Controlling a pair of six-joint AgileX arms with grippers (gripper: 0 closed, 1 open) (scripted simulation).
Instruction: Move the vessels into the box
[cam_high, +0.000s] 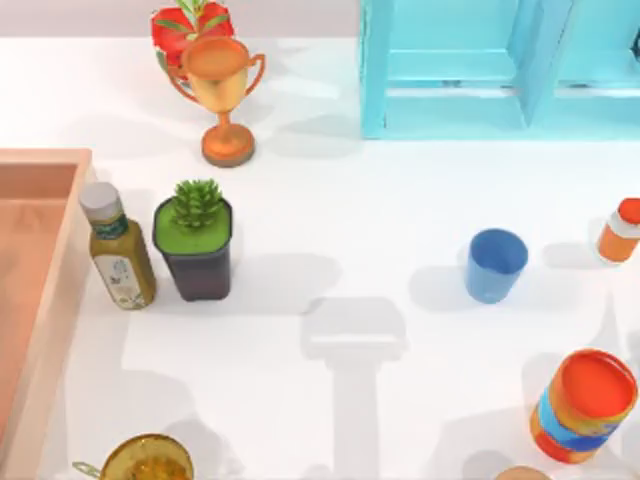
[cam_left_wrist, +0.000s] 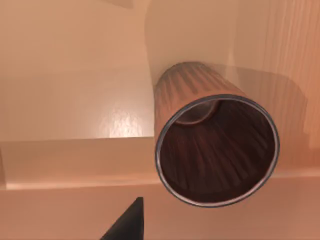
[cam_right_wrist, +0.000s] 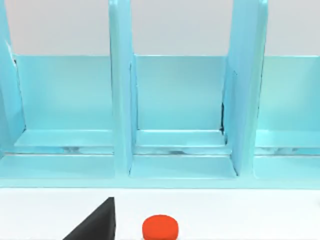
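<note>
I judge the light, rigid blue cup on the bench best pinched at its rim (jaws' state: cannot tell).

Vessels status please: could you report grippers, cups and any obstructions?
Brown cup inside box, seen by left wrist. Blue cup on table, right side. Bottle and potted plant stand between.

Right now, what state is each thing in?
brown cup: inside the box, apparently upright with mouth open.
blue cup: upright on the table, outside the box.
box: open-topped, at the table's left edge.
orange-lidded can: upright, lid on.
dressing bottle: upright, capped, beside the box.
trophy: upright.
</note>
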